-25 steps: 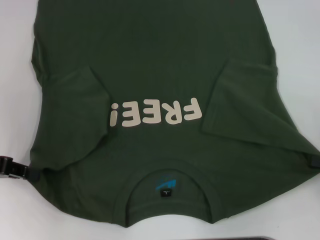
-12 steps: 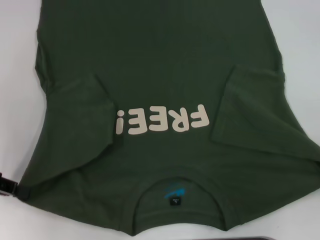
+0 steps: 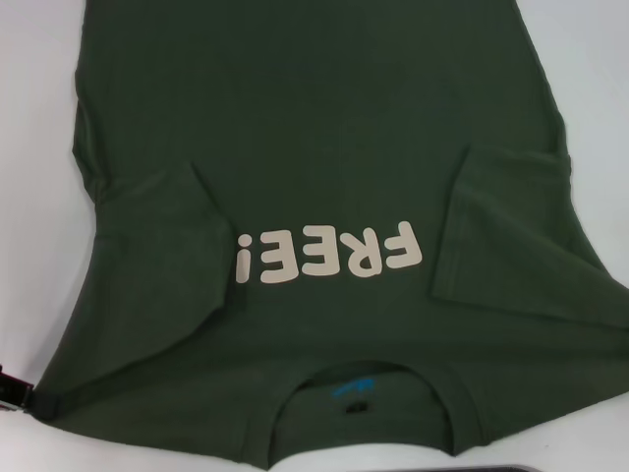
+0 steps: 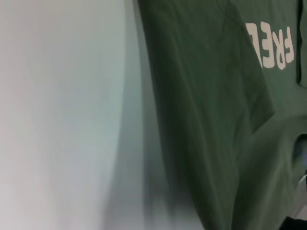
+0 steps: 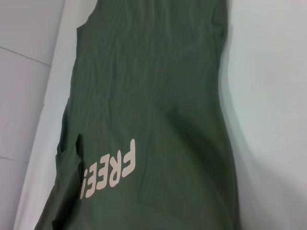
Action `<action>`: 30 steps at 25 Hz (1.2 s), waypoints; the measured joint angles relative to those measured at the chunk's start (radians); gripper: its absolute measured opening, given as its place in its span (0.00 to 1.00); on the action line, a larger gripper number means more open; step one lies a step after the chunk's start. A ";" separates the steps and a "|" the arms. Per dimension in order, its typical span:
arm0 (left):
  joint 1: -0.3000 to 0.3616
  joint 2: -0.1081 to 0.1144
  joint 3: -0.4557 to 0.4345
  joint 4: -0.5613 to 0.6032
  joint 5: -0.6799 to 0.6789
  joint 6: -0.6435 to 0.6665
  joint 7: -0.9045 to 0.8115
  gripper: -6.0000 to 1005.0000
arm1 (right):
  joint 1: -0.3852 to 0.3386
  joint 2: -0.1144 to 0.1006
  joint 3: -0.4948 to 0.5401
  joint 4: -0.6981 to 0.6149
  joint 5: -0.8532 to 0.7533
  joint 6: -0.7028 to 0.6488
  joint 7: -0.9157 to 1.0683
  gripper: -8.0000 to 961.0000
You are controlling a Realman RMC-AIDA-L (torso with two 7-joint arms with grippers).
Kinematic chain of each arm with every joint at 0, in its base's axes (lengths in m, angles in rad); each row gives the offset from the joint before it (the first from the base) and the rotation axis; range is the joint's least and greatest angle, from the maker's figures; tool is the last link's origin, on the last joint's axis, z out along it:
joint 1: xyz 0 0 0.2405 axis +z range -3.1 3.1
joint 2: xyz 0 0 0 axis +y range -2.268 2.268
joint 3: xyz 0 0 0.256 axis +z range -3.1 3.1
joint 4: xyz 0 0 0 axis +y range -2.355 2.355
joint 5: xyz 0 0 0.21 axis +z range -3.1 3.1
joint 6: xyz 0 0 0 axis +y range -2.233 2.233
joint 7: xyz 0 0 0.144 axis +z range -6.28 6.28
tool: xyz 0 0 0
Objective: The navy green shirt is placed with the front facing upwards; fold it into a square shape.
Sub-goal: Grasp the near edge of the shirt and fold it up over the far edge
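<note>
While the left claw (image 3: 12, 386) grips its shoulder, the navy green shirt (image 3: 314, 138) lies sleeves-in.

Bright, even light; the left wrist view is blurred, with soft shadow.

navy green shirt (image 3: 314, 177) dragged nearer the robot, collar (image 3: 364, 388) lower, left gripper (image 3: 12, 388) sliding out of view
</note>
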 joint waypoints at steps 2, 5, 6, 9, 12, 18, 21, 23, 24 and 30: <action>-0.005 -0.005 0.002 0.000 0.001 0.001 0.004 0.04 | 0.002 0.001 0.000 0.000 0.000 -0.003 -0.002 0.04; -0.016 -0.015 0.004 0.000 0.003 0.003 0.007 0.04 | 0.012 0.004 -0.002 0.000 0.000 -0.016 -0.005 0.05; -0.020 -0.018 0.004 0.000 0.003 0.003 0.008 0.04 | 0.015 0.004 -0.002 0.000 0.000 -0.022 -0.007 0.05; -0.034 -0.026 0.004 -0.001 0.002 0.006 0.017 0.04 | 0.028 0.005 -0.001 0.000 0.000 -0.037 -0.010 0.05; -0.048 -0.029 0.002 -0.003 -0.004 0.006 0.022 0.04 | 0.040 0.005 -0.001 0.000 0.002 -0.049 -0.012 0.05; -0.067 -0.034 -0.004 -0.007 -0.011 0.003 0.024 0.04 | 0.063 0.002 0.000 0.000 0.004 -0.057 -0.011 0.06; -0.074 -0.037 -0.008 -0.010 -0.017 0.003 0.024 0.04 | 0.074 0.000 -0.001 0.000 0.004 -0.057 -0.007 0.06; -0.081 -0.039 -0.012 -0.012 -0.025 0.003 0.024 0.04 | 0.084 -0.001 -0.001 0.000 0.004 -0.057 -0.004 0.06; -0.087 -0.040 -0.017 -0.012 -0.026 0.002 0.024 0.04 | 0.090 -0.003 -0.001 0.000 0.004 -0.057 -0.003 0.06; -0.138 -0.044 -0.042 -0.010 -0.053 -0.024 0.020 0.04 | 0.149 -0.010 0.000 0.000 0.005 -0.055 0.015 0.07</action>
